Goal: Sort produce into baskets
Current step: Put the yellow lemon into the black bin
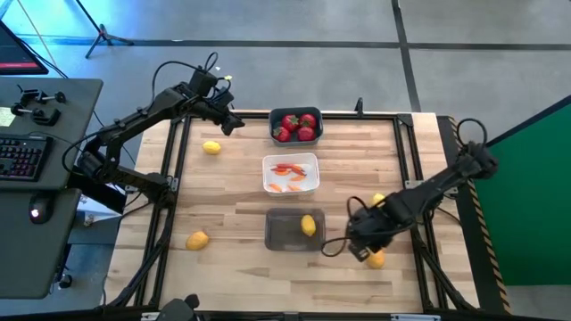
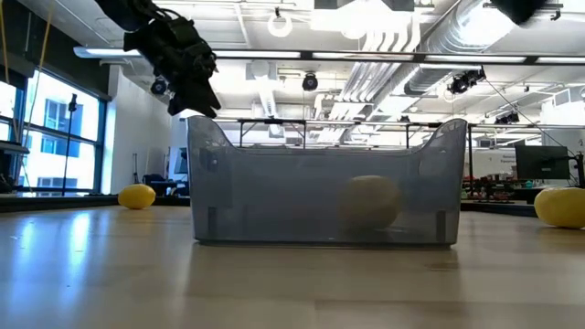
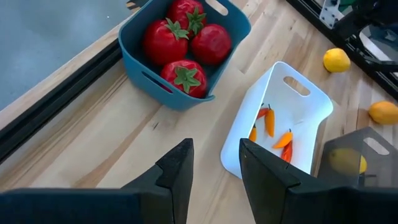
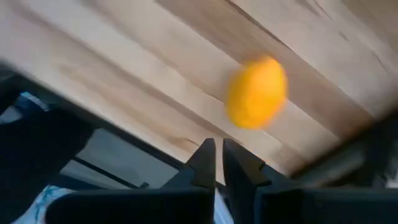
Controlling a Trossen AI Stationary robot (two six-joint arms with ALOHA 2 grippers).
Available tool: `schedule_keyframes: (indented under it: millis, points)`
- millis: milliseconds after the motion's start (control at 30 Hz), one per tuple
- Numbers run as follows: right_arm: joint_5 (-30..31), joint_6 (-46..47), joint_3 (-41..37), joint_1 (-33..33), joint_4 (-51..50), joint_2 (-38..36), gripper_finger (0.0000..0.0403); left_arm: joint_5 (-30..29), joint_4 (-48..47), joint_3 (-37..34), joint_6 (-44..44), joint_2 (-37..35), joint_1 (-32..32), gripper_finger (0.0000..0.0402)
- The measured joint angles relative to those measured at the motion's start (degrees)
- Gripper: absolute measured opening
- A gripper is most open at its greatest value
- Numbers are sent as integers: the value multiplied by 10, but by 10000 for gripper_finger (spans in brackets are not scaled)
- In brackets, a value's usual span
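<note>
The right gripper (image 4: pixel 217 163) is closed on nothing beside a lemon (image 4: pixel 256 92); the left gripper (image 3: pixel 214 168) hangs part-open, empty.

Both arms (image 1: pixel 134 125) are matte black, jointed, with looping black cables; the fingers (image 3: pixel 177 171) are dark, angular, flat-faced wedges.

You see a dark desk (image 1: pixel 49 116) with a black keyboard (image 1: pixel 20 159) on the grey floor (image 1: pixel 294 22); tall bright windows (image 2: pixel 46 137) stand nearby.

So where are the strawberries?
In the high view, the strawberries sit inside the blue basket at the table's far edge, middle, just beyond the white basket of chili peppers.
</note>
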Motion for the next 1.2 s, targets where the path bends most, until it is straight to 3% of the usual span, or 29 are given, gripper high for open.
schedule_keyframes:
  millis: [133,300,433,567,733,1000,1200]
  points:
    - [-43,34,-78,20,7,-28,57,-3,0,0,-21,0,0,115]
    - [-77,26,-147,26,80,-32,153,-6,2,0,-23,0,0,115]
    - [-72,48,-199,25,153,-32,232,-7,8,0,-23,0,0,115]
    - [-36,77,-231,25,157,-32,278,-21,9,0,-27,0,-2,115]
    - [19,90,-250,25,215,-32,288,-35,8,0,-23,0,-7,115]
    - [28,125,-306,26,306,-32,288,-35,5,0,-18,0,-7,115]
    - [24,31,-281,26,305,-31,288,-35,-4,0,-8,0,-7,115]
